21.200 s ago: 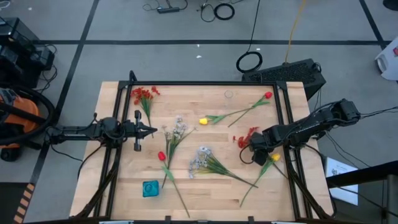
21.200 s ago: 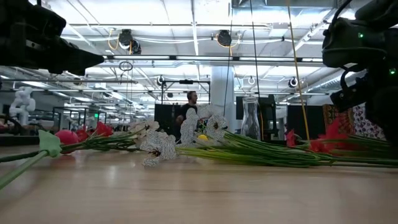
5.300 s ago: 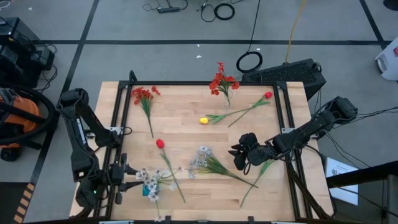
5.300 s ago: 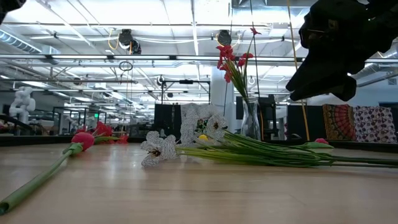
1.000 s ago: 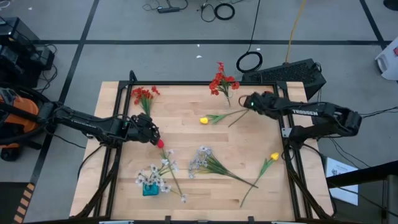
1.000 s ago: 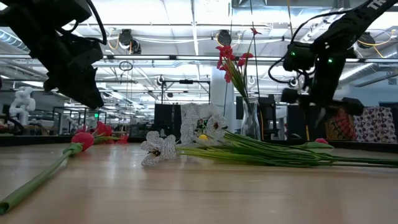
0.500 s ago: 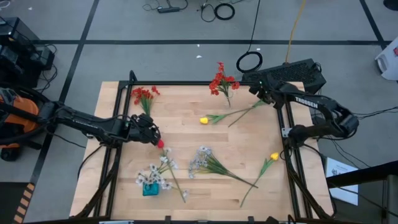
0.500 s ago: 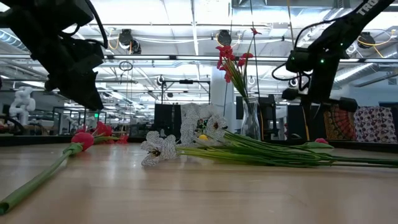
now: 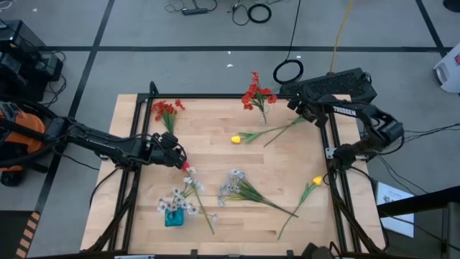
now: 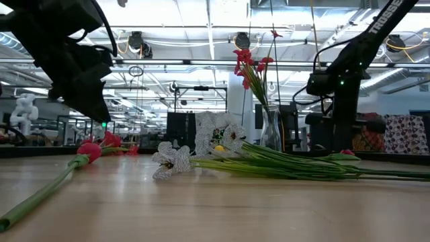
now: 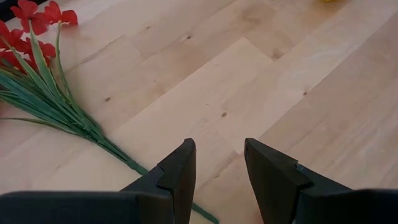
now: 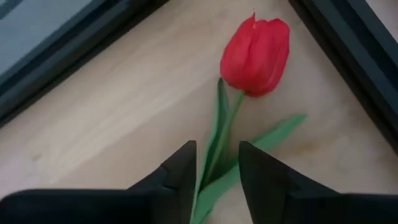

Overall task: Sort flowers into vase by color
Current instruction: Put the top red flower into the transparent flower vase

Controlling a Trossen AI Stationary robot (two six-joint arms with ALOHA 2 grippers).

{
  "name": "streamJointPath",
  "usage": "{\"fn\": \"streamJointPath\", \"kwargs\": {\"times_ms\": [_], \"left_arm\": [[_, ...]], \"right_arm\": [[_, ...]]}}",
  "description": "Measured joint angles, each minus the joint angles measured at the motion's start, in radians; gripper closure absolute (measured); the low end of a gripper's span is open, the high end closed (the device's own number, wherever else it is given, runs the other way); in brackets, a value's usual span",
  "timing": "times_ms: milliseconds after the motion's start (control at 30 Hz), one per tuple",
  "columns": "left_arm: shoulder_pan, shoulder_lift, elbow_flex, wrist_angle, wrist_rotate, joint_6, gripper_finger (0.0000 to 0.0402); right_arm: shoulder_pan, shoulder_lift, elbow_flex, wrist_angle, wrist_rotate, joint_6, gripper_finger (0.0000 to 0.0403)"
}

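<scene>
Looking down from above, the right gripper (image 9: 300,108) sits at the table's far right corner, where its arm hides the bud. The right wrist view shows it — a red tulip (image 12: 256,55) lying on the wood, its stalk running between the parted fingers (image 12: 180,177), which do not close on it. The left gripper (image 9: 178,157) is near the left-middle, fingers apart and holding nothing, beside a second red tulip (image 9: 185,166). Its wrist view shows a red cluster (image 11: 28,25) nearby. A clear vase (image 10: 270,129) at the far edge holds red flowers (image 10: 250,64), seen upright only in the low view.
</scene>
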Motion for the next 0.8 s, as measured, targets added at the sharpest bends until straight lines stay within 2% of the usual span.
{"fn": "streamJointPath", "kwargs": {"times_ms": [133,300,633,800], "left_arm": [[0.0,0.0,0.0,0.0,0.0,0.0,0.0258],[0.0,0.0,0.0,0.0,0.0,0.0,0.0258],[0.0,0.0,0.0,0.008,0.0,-0.001,0.0258],[0.0,0.0,0.0,0.01,0.0,-0.001,0.0258]], "right_arm": [[-0.016,0.035,0.005,0.033,0.0,-0.025,0.0268],[-0.024,0.062,0.029,0.022,0.012,-0.003,0.027],[-0.006,0.114,0.046,-0.014,-0.046,-0.028,0.031],[0.025,0.161,0.049,0.018,-0.028,-0.028,0.0336]]}}
